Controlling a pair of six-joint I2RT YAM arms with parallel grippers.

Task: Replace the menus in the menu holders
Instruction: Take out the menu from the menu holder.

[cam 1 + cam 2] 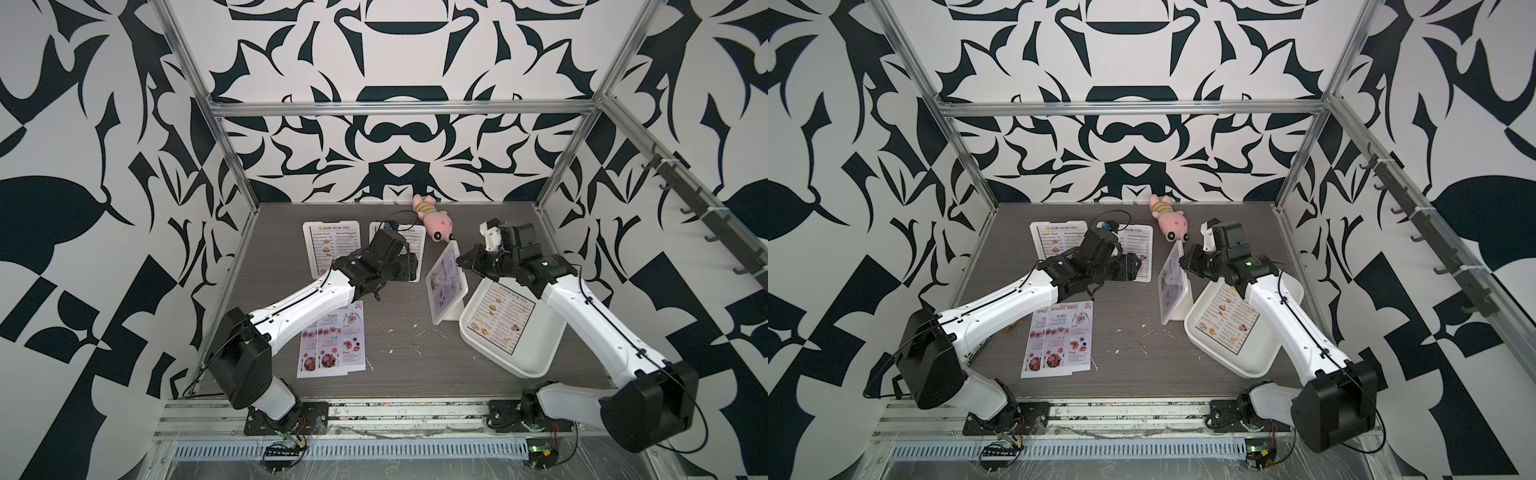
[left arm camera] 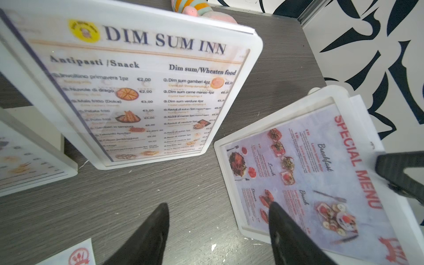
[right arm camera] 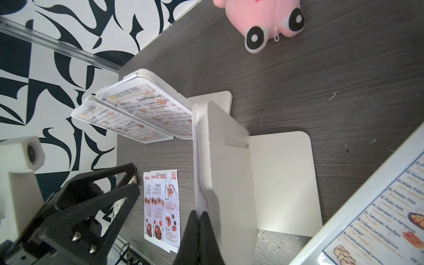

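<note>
While two holders (image 1: 307, 237) already show Dim Sum sheets (image 1: 332, 249), right claw (image 3: 199, 214) pinches the pink menu (image 2: 298, 174) in the third holder (image 3: 226, 146); left claw (image 2: 218, 206) spread; tray sheet (image 1: 500, 318) waits.

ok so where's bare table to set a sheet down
Widest bare patch: front centre of the table, between the loose special menus and the tray. A narrow strip runs left of the leftmost holder. Crowded: back middle, around the middle holder, the plush toy and the right gripper pinching the third holder's menu.
</note>
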